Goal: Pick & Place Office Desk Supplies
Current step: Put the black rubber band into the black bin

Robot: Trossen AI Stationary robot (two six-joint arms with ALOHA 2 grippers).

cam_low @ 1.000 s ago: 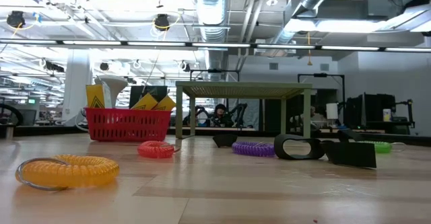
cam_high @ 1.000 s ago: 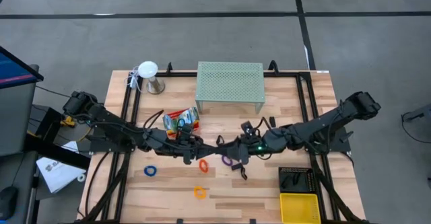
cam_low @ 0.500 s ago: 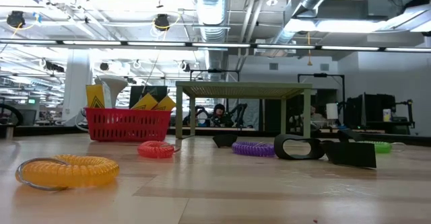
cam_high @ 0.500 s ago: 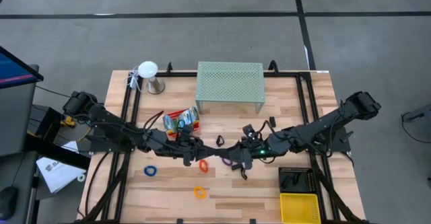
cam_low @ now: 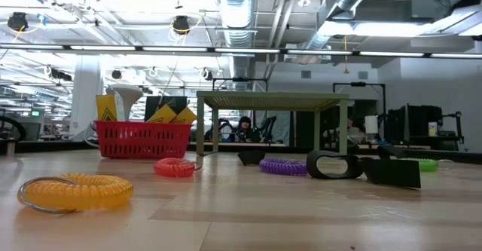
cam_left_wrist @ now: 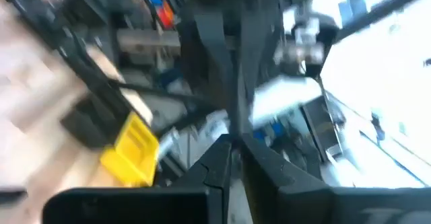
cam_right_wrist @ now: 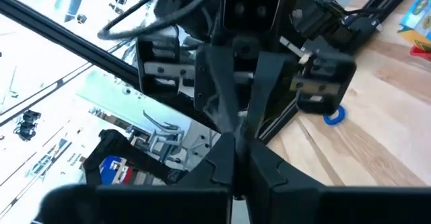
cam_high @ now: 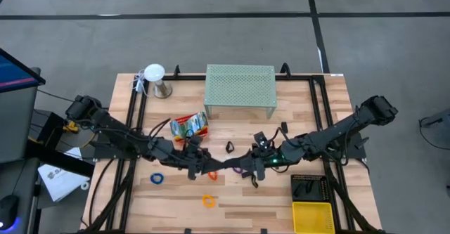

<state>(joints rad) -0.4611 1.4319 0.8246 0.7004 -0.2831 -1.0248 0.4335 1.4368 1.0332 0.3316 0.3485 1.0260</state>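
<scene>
At the left of the high view a blue elastic loop (cam_high: 157,178) lay flat on the pale wooden table (cam_high: 140,206), a thin springy coil that would likely flick away if caught on an edge. Up and right of it sat the crayon boxes (cam_high: 190,126), glossy printed card, rectangular and easy to crush.

The left gripper (cam_high: 202,166) reached low into mid-frame. Its grip could not be told. Below it rested an orange loop (cam_high: 209,201), and beside its tip a red loop (cam_high: 212,172).

Right of centre a small black clip (cam_high: 230,147) lay alone, hard and angular. The right gripper (cam_high: 242,168) was clenched almost tip to tip with the left, over a purple loop (cam_high: 239,169). Nothing was caught between its fingers.

The main danger seemed to be the two dark tools meeting so closely: a bump could scatter the light loops.

At the lower right stood a black tray (cam_high: 309,187) and a smooth yellow tray (cam_high: 311,216), the black one holding some black items, the yellow one empty.
</scene>
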